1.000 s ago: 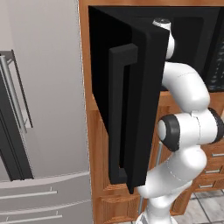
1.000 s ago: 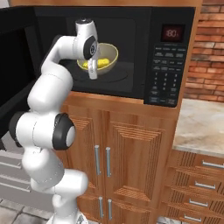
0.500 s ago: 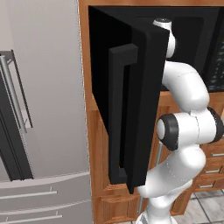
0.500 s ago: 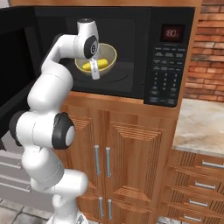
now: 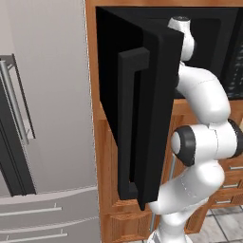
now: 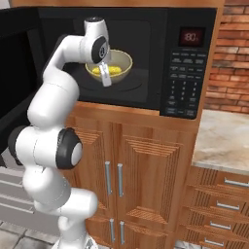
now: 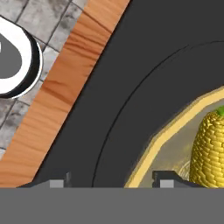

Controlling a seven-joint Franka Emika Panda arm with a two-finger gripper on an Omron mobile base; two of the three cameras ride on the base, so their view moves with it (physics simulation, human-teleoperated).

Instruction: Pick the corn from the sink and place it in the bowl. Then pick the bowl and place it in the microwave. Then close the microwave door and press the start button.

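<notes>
Sitting in the microwave: corn and bowl delivered, door and button left

Resting inside the bowl, the corn lies as a yellow cob against the pale inside. The bowl itself stands on the dark floor of the microwave cavity, so by my reading both carrying steps are done. In the hand view the bowl's yellow-green rim runs between the two dark fingertips, one tip outside the rim over the cavity floor, the other over the bowl's inside just beside the corn. The jaws stand apart with a gap on each side of the rim; they look open and seem to hold nothing. Further out, the microwave door hangs wide open to the left, bar handle forward. Left to do: swing that door shut, then press start on the control strip.
</notes>
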